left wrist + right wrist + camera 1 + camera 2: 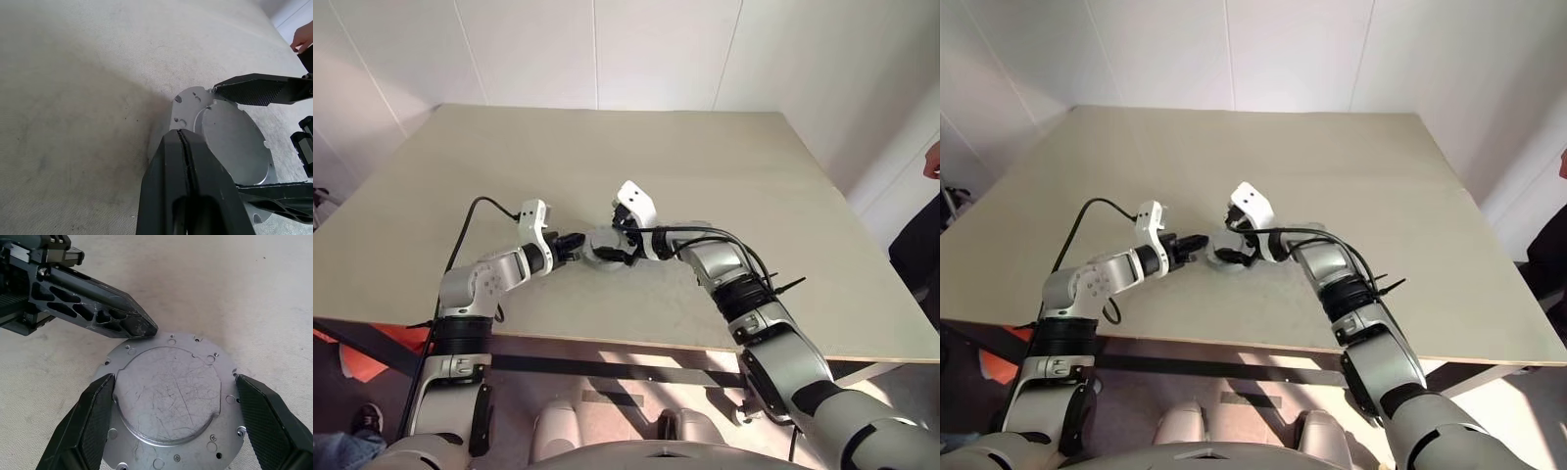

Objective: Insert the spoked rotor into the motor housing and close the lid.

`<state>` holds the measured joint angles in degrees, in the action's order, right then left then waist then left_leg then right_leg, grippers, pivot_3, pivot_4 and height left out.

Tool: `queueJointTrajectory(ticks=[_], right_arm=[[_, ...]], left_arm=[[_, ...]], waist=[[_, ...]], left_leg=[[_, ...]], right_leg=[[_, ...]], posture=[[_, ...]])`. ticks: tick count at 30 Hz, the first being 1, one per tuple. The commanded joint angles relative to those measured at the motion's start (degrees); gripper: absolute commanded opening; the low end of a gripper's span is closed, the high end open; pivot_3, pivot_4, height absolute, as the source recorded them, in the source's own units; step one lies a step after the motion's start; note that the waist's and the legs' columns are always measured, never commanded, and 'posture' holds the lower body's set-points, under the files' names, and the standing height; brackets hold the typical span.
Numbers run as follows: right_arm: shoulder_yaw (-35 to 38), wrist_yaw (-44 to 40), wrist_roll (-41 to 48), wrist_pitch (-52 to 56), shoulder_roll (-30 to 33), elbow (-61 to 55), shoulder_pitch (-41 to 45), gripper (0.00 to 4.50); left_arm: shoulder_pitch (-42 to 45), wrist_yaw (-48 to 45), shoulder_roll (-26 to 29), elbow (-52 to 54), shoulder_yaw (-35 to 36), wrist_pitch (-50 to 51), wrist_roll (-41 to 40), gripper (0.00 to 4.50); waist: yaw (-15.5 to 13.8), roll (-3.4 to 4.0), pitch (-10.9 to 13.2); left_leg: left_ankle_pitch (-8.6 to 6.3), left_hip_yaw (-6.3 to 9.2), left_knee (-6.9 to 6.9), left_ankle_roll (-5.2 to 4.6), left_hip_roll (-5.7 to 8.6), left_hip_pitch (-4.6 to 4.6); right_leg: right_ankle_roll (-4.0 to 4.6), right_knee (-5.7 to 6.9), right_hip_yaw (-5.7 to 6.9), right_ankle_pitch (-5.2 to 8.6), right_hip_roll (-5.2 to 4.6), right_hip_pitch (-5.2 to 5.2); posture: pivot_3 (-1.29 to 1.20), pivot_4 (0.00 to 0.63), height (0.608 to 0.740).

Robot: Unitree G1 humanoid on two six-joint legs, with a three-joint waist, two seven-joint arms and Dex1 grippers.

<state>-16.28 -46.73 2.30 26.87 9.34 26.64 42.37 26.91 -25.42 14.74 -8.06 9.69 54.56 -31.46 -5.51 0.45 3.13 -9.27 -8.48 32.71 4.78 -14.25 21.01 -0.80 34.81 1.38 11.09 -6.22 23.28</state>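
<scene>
A bare beige table [724, 176] stands against white walls. Near its front edge lies a round silver disc [172, 401], flat face up with screw holes around its flange; probably the assembled motor housing, lid on. The right gripper [173, 423] straddles it, 2 fingers spread wide at opposite rims, apparently not pinching. The left gripper [182, 147], fingers pressed together and empty, touches the disc's rim, seemingly steadying it.

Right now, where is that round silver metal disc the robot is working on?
The round silver disc lies flat on the table, near its front edge at mid-width, between the open fingers of the right claw, with the shut left claw at its rim.
</scene>
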Motion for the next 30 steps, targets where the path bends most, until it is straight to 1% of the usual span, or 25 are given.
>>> queueJointTrajectory(ticks=[1, 6, 9, 13, 20, 24, 28, 30], right_arm=[[2.1, -1.7, 2.8, 3.2, 1.6, -8.1, 0.5, 4.47], [6.4, -1.3, 7.4, 10.4, 2.4, -14.5, 1.9, 4.47], [11.3, 1.4, 11.1, 16.9, 2.0, -15.1, 4.0, 4.47], [17.4, 5.3, 15.0, 25.6, 2.1, -11.6, 6.4, 4.47], [24.7, 12.6, 17.7, 36.6, 2.4, -3.5, 6.0, 4.47], [27.3, 14.0, 20.4, 43.0, 2.5, -4.1, 5.1, 4.47], [29.1, 15.0, 22.5, 47.2, 2.4, -4.5, 4.4, 4.47], [31.1, 16.3, 23.8, 50.3, 1.6, -4.2, 4.7, 4.47]], left_arm=[[0.0, -0.2, 0.5, 0.6, -0.5, 1.0, -0.1, 0.00], [-0.2, -0.9, 0.5, 1.0, -0.9, 1.4, -0.4, 0.00], [-0.2, -1.2, 0.5, 1.3, -0.9, 1.7, -0.7, 0.00], [-0.1, -1.2, 0.5, 1.0, -1.0, 1.8, -0.5, 0.00], [0.4, -1.2, 0.6, 0.2, -1.0, 1.3, 0.0, 0.00], [0.1, -1.4, 0.9, 0.4, -0.8, 1.1, 0.1, 0.00], [-0.2, -1.4, 1.1, 0.5, -0.7, 1.1, 0.2, 0.00], [-0.1, -1.4, 1.2, 0.5, -0.7, 1.0, 0.3, 0.00]], waist=[[0.0, 0.00, 0.0], [0.0, 0.00, 0.0], [0.0, 0.01, 0.0], [0.0, 0.01, 0.0], [0.0, 0.02, 0.0], [-0.1, 0.03, 0.0], [-0.1, 0.03, 0.0], [-0.1, 0.03, 0.0]], left_leg=[[-0.01, 0.00, -0.01, -0.01, 0.00, 0.02], [-0.02, -0.01, -0.16, -0.04, 0.00, 0.01], [-0.01, -0.01, -0.18, -0.02, 0.00, 0.00], [-0.01, -0.02, -0.18, -0.01, 0.02, -0.01], [0.07, -0.02, -0.21, 0.12, 0.04, 0.00], [0.12, -0.02, -0.22, 0.20, 0.05, -0.01], [0.17, -0.02, -0.25, 0.29, 0.05, -0.03], [0.18, -0.02, -0.26, 0.30, 0.05, -0.04]], right_leg=[[0.01, -0.03, 0.01, 0.00, 0.00, 0.00], [-0.06, -0.07, 0.02, 0.04, 0.02, 0.05], [-0.06, -0.07, 0.02, 0.04, 0.01, 0.05], [-0.06, -0.07, 0.01, 0.04, 0.01, 0.05], [-0.06, -0.08, 0.01, 0.05, 0.00, 0.05], [-0.06, -0.08, 0.01, 0.05, 0.00, 0.05], [-0.06, -0.08, 0.01, 0.05, 0.00, 0.05], [-0.07, -0.08, 0.01, 0.05, 0.00, 0.05]], posture=[[0.00, 0.000, 0.740], [0.00, 0.000, 0.740], [0.00, 0.000, 0.740], [0.00, 0.000, 0.740], [0.00, 0.000, 0.740], [0.00, 0.000, 0.740], [0.00, 0.000, 0.740], [0.00, 0.000, 0.740]])
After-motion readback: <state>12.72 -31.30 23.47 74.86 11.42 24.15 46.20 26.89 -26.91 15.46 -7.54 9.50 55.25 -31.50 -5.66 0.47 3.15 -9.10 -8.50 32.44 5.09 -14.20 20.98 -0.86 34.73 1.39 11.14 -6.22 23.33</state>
